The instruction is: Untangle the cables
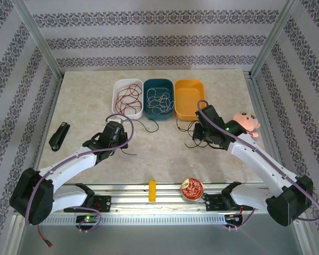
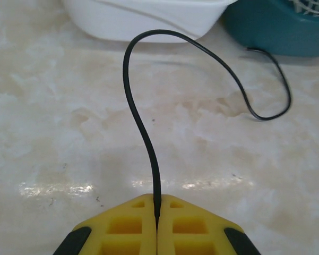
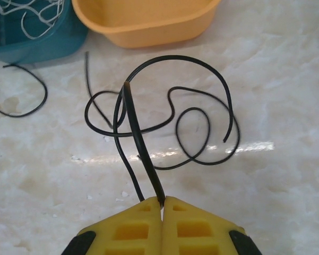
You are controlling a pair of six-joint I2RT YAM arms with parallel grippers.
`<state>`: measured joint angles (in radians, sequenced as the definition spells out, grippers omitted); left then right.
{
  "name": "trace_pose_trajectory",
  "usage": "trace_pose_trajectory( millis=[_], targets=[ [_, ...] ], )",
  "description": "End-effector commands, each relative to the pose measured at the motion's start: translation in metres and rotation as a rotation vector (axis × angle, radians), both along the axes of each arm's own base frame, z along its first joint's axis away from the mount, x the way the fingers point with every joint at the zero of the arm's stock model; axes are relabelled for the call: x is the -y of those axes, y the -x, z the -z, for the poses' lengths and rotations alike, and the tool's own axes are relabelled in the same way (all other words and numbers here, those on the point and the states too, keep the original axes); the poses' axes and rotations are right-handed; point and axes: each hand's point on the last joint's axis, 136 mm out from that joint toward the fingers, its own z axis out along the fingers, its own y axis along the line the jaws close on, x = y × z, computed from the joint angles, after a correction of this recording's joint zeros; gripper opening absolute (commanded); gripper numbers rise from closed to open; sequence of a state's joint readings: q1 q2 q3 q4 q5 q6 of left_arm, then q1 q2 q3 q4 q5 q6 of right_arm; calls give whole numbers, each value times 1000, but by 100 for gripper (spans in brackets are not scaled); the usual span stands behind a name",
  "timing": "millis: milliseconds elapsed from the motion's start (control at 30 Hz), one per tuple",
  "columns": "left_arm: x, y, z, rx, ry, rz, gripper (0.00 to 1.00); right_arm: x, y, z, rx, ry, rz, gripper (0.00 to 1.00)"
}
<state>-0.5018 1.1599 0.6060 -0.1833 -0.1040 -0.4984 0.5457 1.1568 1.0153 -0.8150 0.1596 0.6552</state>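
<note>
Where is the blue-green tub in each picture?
Top camera: the teal tub sits between the white tub and the orange tub.
Left wrist: teal tub, top right corner.
Right wrist: teal tub, top left corner.
Shared landmark: the white cables inside it.

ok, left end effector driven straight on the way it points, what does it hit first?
Likely the white tub, dead ahead across the tabletop. The left end effector is shut on a black cable arching that way; depth is unclear.

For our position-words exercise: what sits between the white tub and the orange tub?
A teal tub holding whitish cables, seen from the top camera.
</note>
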Motion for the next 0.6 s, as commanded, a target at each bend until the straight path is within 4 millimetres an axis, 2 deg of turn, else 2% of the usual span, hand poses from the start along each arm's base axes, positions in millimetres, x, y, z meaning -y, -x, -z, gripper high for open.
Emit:
trace_pose_trajectory(
  millis=[0,233,400,567],
  targets=[
    [6,0,-25,64,-6,100,0,-21,0,17,-56,-59,-49,0],
    [15,4,-88,217,82,158,0,-36,-3,39,-122,-27,-89,0],
    [29,5,-125,278,175,207,0,-32,-2,49,-135,-11,-69,0],
    [45,-3,-163,379,260,254,0,-25,2,54,-137,-4,-48,0]
  ],
)
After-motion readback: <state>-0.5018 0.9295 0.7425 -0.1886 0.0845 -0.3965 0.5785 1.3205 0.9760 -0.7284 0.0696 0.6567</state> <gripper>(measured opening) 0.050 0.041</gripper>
